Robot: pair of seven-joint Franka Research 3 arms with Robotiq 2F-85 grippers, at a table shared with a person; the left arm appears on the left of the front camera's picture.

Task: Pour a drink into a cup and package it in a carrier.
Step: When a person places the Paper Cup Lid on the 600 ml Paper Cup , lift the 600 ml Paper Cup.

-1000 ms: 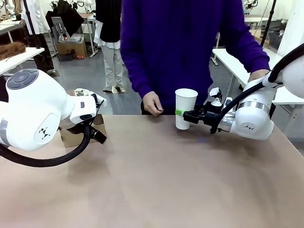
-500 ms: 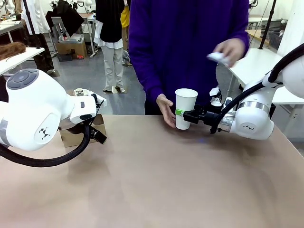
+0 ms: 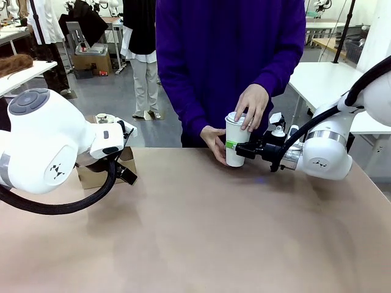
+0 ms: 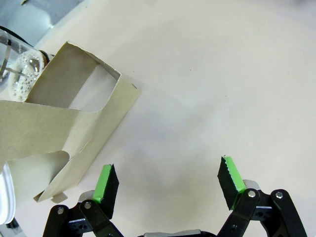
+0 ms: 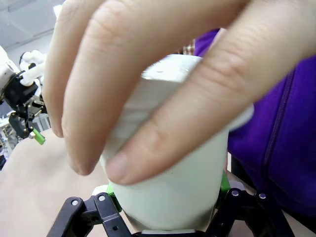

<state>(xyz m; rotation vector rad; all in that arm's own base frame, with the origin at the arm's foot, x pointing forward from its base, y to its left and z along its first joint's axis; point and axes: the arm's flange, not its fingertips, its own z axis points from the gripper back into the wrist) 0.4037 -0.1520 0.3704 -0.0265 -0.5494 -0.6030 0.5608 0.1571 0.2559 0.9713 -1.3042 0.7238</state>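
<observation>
Tan table (image 3: 201, 232), a person in purple at its far side: the cup is gripped and handled at once.
The cup (image 3: 234, 133) is upright near the far edge, with the right gripper (image 3: 237, 146) clamped around its middle. One hand (image 3: 252, 105) lies over its rim and the other hand (image 3: 214, 141) wraps its side. The left gripper (image 4: 170, 180) hovers low over the table, pads spread wide and holding nothing, just beside the carrier (image 4: 59, 128). A glass jug (image 4: 17, 64) is at the carrier's far side.
</observation>
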